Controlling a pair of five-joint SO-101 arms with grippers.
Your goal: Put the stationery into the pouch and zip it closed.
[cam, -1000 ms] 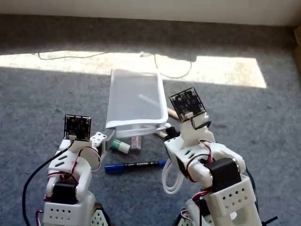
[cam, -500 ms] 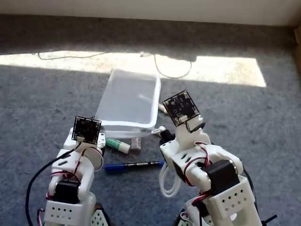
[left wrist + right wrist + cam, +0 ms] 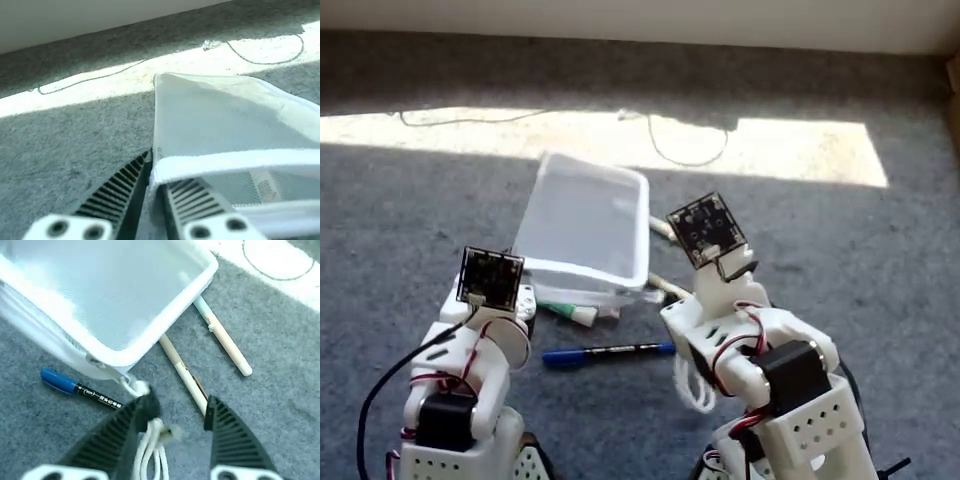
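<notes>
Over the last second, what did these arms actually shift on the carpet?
The left gripper took hold of the pouch by its near edge and pulled it leftward, swinging the whole pouch that way. The blue pen stayed put.

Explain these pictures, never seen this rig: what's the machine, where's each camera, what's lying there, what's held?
Two small robot arms stand side by side. The high view looks down over both. Each of the other two pictures comes from a camera on one arm's wrist, looking past that arm's own fingers. On the grey carpet lie a white mesh pouch, a blue marker, a green-capped stick and two pale pens. The left gripper pinches the pouch's rim. The right gripper is open above the pens.
</notes>
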